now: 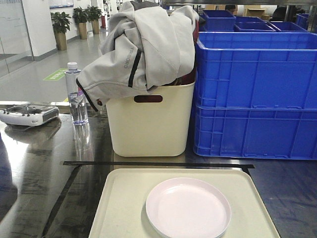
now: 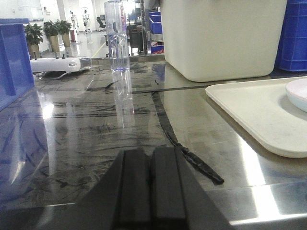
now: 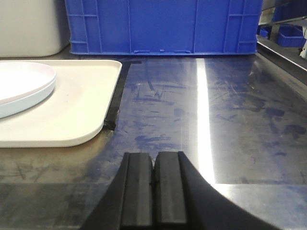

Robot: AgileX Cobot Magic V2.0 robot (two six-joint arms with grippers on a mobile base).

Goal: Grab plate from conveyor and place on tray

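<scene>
Currently both sets of jaws pressed together, clamped on nothing. Left gripper (image 2: 150,184) low over bare steel table (image 2: 96,143), left of tray (image 2: 254,115), near a black tape strip (image 2: 184,153). Right gripper (image 3: 153,187) same posture, right of tray's near corner, touching nothing. Plate (image 1: 188,207) sitting flat on tray (about the middle). Beyond tray: cream tub (image 1: 151,124) with grey jacket (image 1: 141,47), blue crates (image 1: 255,94) right, water bottle (image 1: 77,94) left. Conveyor out of view.
</scene>
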